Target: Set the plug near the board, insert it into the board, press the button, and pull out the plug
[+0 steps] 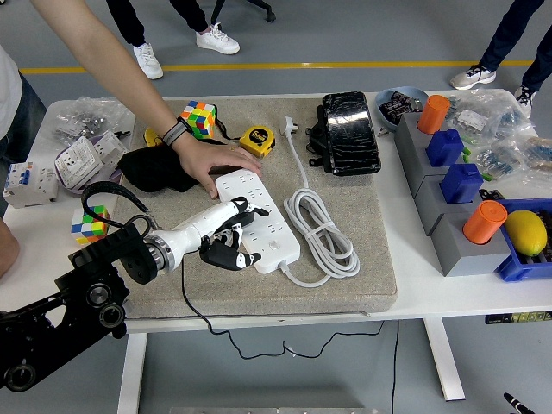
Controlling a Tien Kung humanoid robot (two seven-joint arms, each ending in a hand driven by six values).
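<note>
white table spread with grey mat | power strip laid on mat, far end steadied by person's hand | left hand at strip's near-left edge, fingers part-curled over strip

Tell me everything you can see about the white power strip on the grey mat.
The white power strip is a long, flat plastic board with rows of sockets on top, lying diagonally on the grey felt mat. Its white cable lies coiled beside it. A person's hand presses on its far end, while the robot's left hand moves over its near left edge.
</note>
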